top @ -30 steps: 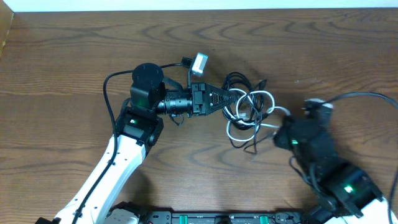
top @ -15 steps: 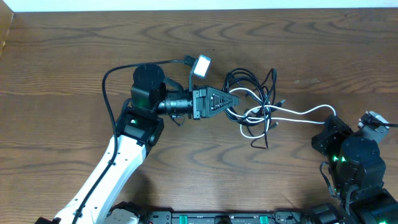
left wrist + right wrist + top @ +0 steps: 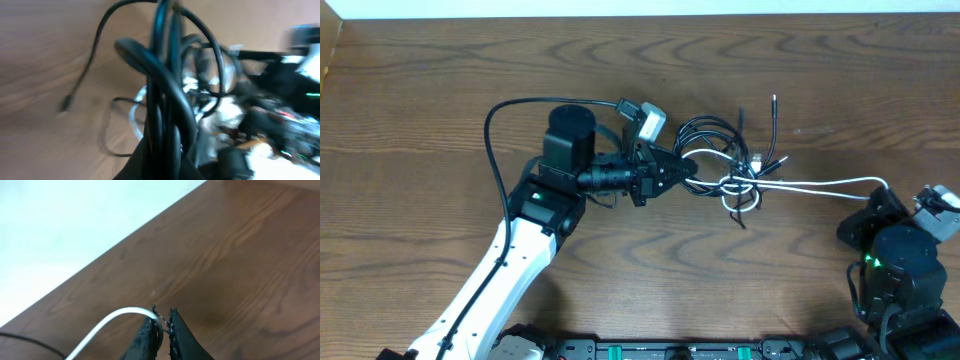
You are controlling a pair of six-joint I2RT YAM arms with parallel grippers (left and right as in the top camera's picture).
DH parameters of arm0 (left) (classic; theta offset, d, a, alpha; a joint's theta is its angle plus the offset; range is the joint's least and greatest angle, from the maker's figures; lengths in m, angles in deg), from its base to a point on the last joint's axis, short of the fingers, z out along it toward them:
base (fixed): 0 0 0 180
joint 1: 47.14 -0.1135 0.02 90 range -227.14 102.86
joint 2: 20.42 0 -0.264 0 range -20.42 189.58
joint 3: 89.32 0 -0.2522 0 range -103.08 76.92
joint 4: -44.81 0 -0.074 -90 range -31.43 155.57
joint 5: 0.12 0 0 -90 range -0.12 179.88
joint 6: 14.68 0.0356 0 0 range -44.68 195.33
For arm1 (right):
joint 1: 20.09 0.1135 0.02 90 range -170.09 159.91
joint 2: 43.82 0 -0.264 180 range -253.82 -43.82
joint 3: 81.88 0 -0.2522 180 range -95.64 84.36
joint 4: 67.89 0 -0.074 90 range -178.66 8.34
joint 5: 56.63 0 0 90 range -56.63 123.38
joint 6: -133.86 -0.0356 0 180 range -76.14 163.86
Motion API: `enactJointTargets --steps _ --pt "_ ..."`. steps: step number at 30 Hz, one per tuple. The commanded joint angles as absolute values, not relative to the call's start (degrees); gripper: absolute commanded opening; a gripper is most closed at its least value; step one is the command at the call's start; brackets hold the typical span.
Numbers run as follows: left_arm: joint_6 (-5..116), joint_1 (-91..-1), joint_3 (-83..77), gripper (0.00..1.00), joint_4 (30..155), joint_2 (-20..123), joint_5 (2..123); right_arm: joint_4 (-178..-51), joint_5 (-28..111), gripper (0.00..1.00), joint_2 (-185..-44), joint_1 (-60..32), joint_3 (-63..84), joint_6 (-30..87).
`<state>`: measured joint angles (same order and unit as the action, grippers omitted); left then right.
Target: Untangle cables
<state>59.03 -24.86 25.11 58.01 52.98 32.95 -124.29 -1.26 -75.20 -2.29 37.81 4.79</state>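
Observation:
A bundle of black cables [image 3: 715, 140] hangs looped over the table's middle, with a white cable [image 3: 820, 184] running from the knot [image 3: 740, 185] out to the right. My left gripper [image 3: 682, 168] is shut on the black cable loops, which fill the blurred left wrist view [image 3: 167, 100]. My right gripper [image 3: 886, 188] at the right edge is shut on a doubled loop of the white cable [image 3: 105, 322], pulled nearly straight; its jaws [image 3: 164, 322] pinch the cable. Two black plug ends [image 3: 772, 100] stick up behind the knot.
A thick black wire [image 3: 505, 110] arcs from the left arm's base over to its wrist camera [image 3: 645, 120]. The wooden table [image 3: 420, 80] extends far left and back. The table's far edge meets a pale wall [image 3: 60, 230].
My right gripper has pulled the white cable far to the right, drawing it straight out of the bundle. The knot has tightened and shifted right. My left gripper has kept hold of the black loops and tilted.

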Motion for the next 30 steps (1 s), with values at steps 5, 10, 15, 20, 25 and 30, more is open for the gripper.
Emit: enactJointTargets --steps 5,10,15,20,25,30 --pt "66.33 -26.23 24.19 0.08 64.53 52.57 61.45 -124.53 -14.04 0.08 -74.45 -3.30 30.31 7.72" --pt "66.81 -26.23 24.19 0.08 63.96 52.57 61.52 -124.51 -12.80 0.08 -74.45 -3.30 28.06 11.31" --pt "67.40 -26.23 24.19 0.08 65.01 52.57 68.99 -124.51 -12.82 0.07 -74.45 -3.30 26.25 14.00" --pt "67.34 -26.23 24.19 0.08 65.40 52.57 75.62 -124.53 -12.80 0.07 -74.45 -3.30 24.50 13.97" --pt "58.29 -26.17 24.19 0.08 64.00 52.57 65.30 -124.59 1.21 0.11 -74.48 -3.27 24.41 13.49" --pt "58.35 -26.17 24.19 0.08 62.04 52.57 48.86 -124.55 19.88 0.24 -74.74 -3.27 24.94 13.52"
